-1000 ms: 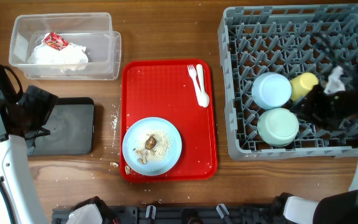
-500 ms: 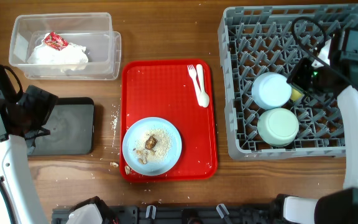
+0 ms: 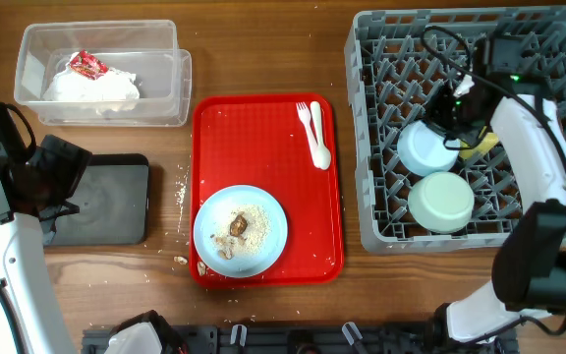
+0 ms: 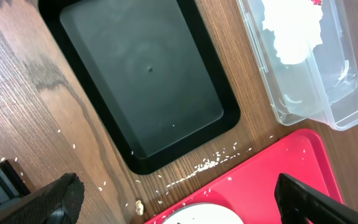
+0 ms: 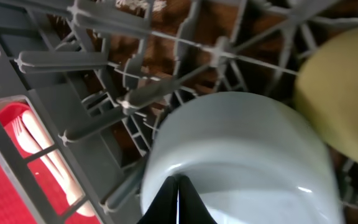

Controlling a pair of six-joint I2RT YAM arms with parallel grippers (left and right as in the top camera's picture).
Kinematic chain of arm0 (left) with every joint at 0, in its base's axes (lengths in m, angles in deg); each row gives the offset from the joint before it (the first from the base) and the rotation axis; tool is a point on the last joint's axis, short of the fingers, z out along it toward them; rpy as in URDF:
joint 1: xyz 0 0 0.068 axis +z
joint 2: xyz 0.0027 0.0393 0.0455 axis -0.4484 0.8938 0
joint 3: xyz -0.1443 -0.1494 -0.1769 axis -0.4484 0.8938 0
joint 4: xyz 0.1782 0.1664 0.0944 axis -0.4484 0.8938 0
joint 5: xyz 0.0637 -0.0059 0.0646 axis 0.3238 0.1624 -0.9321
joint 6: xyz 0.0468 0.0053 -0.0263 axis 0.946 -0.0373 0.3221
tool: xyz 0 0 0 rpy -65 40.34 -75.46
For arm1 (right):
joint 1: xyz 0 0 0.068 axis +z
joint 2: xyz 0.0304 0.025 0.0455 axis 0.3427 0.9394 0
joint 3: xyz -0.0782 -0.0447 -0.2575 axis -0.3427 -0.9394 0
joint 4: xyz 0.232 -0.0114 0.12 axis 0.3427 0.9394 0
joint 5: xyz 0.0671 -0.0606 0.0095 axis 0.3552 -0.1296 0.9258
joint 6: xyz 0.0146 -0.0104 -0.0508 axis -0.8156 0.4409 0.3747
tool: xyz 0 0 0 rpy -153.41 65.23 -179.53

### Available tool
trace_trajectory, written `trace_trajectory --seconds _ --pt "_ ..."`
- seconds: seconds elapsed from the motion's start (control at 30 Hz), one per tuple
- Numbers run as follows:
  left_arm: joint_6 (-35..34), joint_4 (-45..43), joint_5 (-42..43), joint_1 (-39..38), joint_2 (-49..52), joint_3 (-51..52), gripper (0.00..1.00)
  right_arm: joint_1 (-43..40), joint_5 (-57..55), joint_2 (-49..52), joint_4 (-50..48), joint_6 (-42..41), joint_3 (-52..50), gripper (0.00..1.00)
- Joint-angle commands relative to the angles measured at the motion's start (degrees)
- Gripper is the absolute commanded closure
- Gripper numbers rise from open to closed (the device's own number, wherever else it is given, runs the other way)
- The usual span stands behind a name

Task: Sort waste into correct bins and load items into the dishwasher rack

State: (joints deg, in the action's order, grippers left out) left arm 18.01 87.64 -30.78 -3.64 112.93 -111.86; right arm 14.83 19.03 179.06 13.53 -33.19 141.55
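Observation:
The grey dishwasher rack (image 3: 381, 211) holds an upturned light blue bowl (image 3: 423, 147), a pale green bowl (image 3: 440, 201) and a yellow-green cup (image 3: 483, 146), which my right arm partly hides. My right gripper (image 3: 453, 116) hovers shut and empty just above the blue bowl (image 5: 241, 155), its tips (image 5: 178, 194) pressed together, with the cup (image 5: 344, 93) beside it. On the red tray lie a light blue plate (image 3: 240, 231) with brownish scraps (image 3: 238, 225) and a white fork and spoon (image 3: 314, 134). My left gripper (image 4: 185, 210) stands open over the black tray (image 4: 145, 81).
The clear tub (image 3: 165, 103) at the back left holds white napkins (image 3: 91, 87) and a red-and-white wrapper (image 3: 86, 65). Pale crumbs (image 3: 181, 197) lie on the wood between the black tray (image 3: 106, 202) and the red tray (image 3: 263, 128). The rack's upright pegs surround the right gripper.
My right arm swung from the rack's right side to above the blue bowl, and its jaws closed empty. The cup stays in the rack. The left arm has not moved.

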Motion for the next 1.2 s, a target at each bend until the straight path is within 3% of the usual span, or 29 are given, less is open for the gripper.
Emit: trace_trajectory --seconds 0.0,0.27,0.43,0.53,0.7,0.93,1.17 --pt "-0.7 0.0 -0.2 0.4 -0.4 0.0 0.0 0.8 -1.0 1.6 -0.3 -0.9 0.9 0.96" --pt "-0.7 0.0 -0.2 0.4 -0.4 0.0 0.0 0.8 1.1 -5.6 1.8 -0.8 0.9 0.96" --pt "-0.7 0.0 -0.2 0.4 -0.4 0.0 0.0 1.4 10.9 -12.0 2.2 3.1 0.9 0.95" --pt "-0.7 0.0 -0.1 0.4 -0.4 0.0 0.0 3.7 14.1 -14.4 2.2 3.7 0.9 0.9" --pt "-0.7 0.0 -0.1 0.4 -0.4 0.0 0.0 14.1 11.5 -15.0 1.3 3.7 0.9 0.72" --pt "-0.7 0.0 -0.2 0.4 -0.4 0.0 0.0 32.6 1.7 -15.0 -0.6 2.2 0.9 0.35" --pt "-0.7 0.0 -0.2 0.4 -0.4 0.0 0.0 42.2 0.0 -13.2 0.2 1.5 0.9 0.31"
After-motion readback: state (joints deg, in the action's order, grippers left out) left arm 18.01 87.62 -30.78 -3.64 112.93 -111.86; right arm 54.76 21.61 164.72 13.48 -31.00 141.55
